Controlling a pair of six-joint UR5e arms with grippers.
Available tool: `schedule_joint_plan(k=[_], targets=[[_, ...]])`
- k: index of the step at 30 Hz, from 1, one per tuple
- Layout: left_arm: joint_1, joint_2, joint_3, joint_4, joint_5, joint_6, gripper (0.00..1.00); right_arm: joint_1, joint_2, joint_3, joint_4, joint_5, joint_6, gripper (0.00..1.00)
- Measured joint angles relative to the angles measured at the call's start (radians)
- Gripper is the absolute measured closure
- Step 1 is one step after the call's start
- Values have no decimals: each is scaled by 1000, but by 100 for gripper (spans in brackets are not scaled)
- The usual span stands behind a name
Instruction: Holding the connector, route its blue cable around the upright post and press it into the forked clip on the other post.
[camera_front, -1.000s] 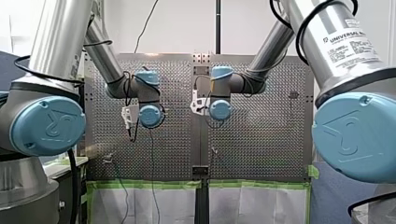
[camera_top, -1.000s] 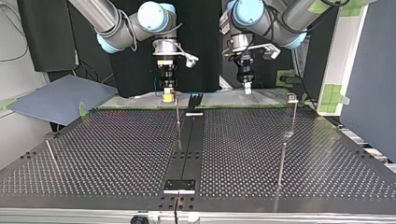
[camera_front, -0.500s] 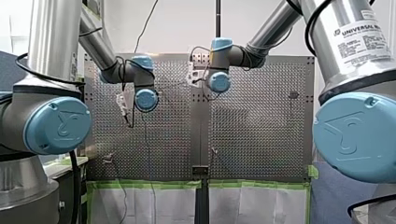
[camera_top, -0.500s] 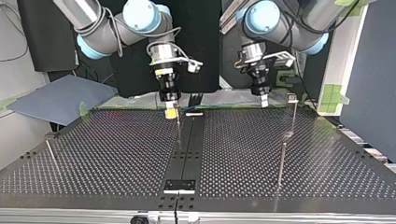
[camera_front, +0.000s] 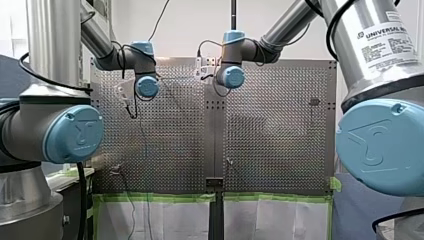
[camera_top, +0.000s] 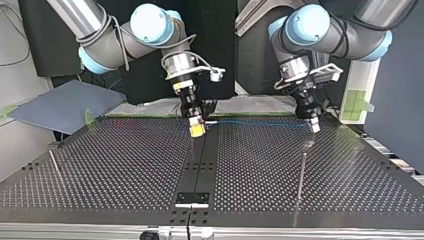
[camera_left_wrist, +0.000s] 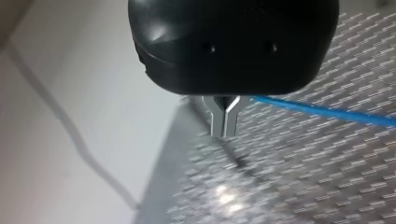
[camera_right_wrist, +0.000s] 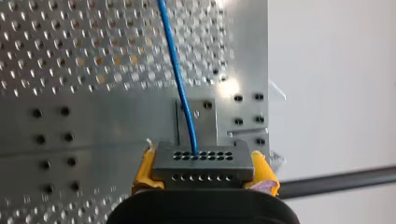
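In the right wrist view my right gripper (camera_right_wrist: 201, 168) has yellow pads shut on a grey connector (camera_right_wrist: 201, 161) with rows of holes. A blue cable (camera_right_wrist: 180, 84) leaves its face. In the top view that gripper (camera_top: 197, 129) hangs over the table's middle strip, and the cable (camera_top: 255, 122) runs taut across to my left gripper (camera_top: 314, 126). My left gripper's metal fingers (camera_left_wrist: 225, 126) are shut, with the cable (camera_left_wrist: 327, 112) coming out beside them. A thin upright post (camera_top: 301, 172) stands nearer the camera, below my left gripper. My left gripper hides the forked clip.
Another thin post (camera_top: 192, 150) stands on the middle strip under my right gripper, and a slanted rod (camera_top: 55, 165) at the top view's left. A blue-grey board (camera_top: 65, 105) lies off the perforated table (camera_top: 125, 165). Green tape edges the table in the front view (camera_front: 160, 198).
In the top view both grippers have come from the table's far edge towards the camera and spread apart. The blue cable now stretches taut between them. In the front view both wrists sit higher.
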Motion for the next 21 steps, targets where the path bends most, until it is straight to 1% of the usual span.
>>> schedule_joint_plan(k=[2,5,8,13,17,21], targets=[[17,17,17,-17,1,-10,98,1,7,-22,22,-22,0,100],[44,44,44,-44,2,-20,98,1,11,-50,45,-45,0,100],[61,71,71,-71,7,-24,98,1,13,-75,59,-54,0,100],[79,112,114,-114,37,-26,98,-3,14,-108,67,-59,1,100],[88,109,148,-147,62,-31,98,-4,14,-132,70,-69,1,100],[101,79,185,-184,98,-49,98,-6,16,-153,68,-95,0,100]])
